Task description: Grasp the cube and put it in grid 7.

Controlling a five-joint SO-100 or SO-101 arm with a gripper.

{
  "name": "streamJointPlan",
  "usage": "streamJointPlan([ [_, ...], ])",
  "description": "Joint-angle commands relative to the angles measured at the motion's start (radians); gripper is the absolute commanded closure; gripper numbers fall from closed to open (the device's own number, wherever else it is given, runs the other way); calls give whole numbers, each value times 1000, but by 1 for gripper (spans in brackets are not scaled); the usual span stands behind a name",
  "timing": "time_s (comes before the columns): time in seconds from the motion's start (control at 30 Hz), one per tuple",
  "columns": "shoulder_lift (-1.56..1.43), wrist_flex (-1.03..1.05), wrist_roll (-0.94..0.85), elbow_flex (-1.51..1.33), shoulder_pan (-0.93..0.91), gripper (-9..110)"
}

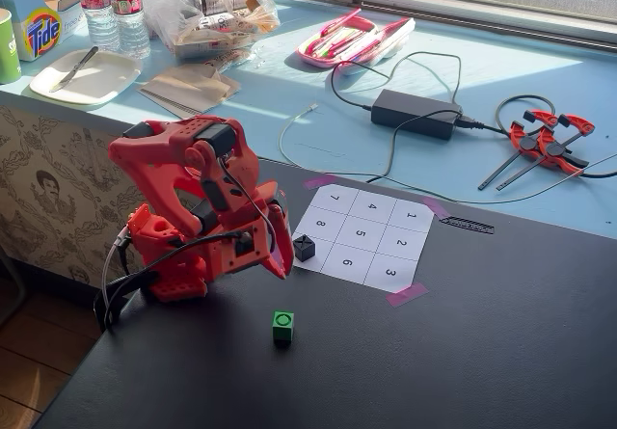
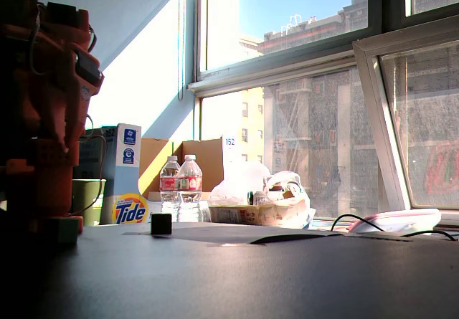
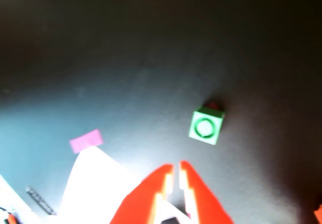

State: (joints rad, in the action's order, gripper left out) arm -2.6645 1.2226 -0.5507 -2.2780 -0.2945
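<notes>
Fingers (image 3: 157,194) nearly together in the wrist view, only a thin slit between the red tips, nothing held. Gripper (image 1: 281,246) hangs tips-down off the folded red arm (image 1: 188,207), above the table near the grid's lower-left corner in a fixed view.

Cube (image 1: 282,327) sits on the bare black table (image 1: 463,352), nearer the camera than the gripper and apart from it, off the paper. Ring mark faces up. It's a cube, so no long axis; in the wrist view (image 3: 206,126) it looks turned a little, edges not square to the fingers, up and right of the tips.

Black cube (image 1: 304,248) sits at the grid's near-left edge, just right of the gripper, about on the cell below 8; can't read that cell's number. Low fixed view also shows it (image 2: 161,224), standing alone on the table.

Paper grid (image 1: 362,236) is taped down with pink tape (image 1: 406,295). Grid 7 (image 1: 335,200) is the far-left corner cell, empty, well away from the cube.

Behind: power brick (image 1: 416,114), red clamps (image 1: 549,140), water bottles (image 1: 114,7), Tide box (image 2: 128,183).
</notes>
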Motion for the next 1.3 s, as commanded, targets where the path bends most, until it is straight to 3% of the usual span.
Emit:
streamJointPlan([
  [0.0, 114, -55, -38, -6, -40, 92],
  [0.2, 250, -137, -101, -44, -92, 73],
  [0.47, 357, -176, -140, -64, -120, 69],
  [0.77, 433, -359, -166, -202, -121, 69],
  [0.83, 425, -385, -176, -225, -115, 72],
  [0.93, 417, -403, -175, -229, -104, 92],
  [1.0, 403, -408, -164, -222, -100, 100],
  [1.13, 353, -379, -152, -201, -60, 102],
  [1.27, 210, -221, -152, -97, 143, 102],
])
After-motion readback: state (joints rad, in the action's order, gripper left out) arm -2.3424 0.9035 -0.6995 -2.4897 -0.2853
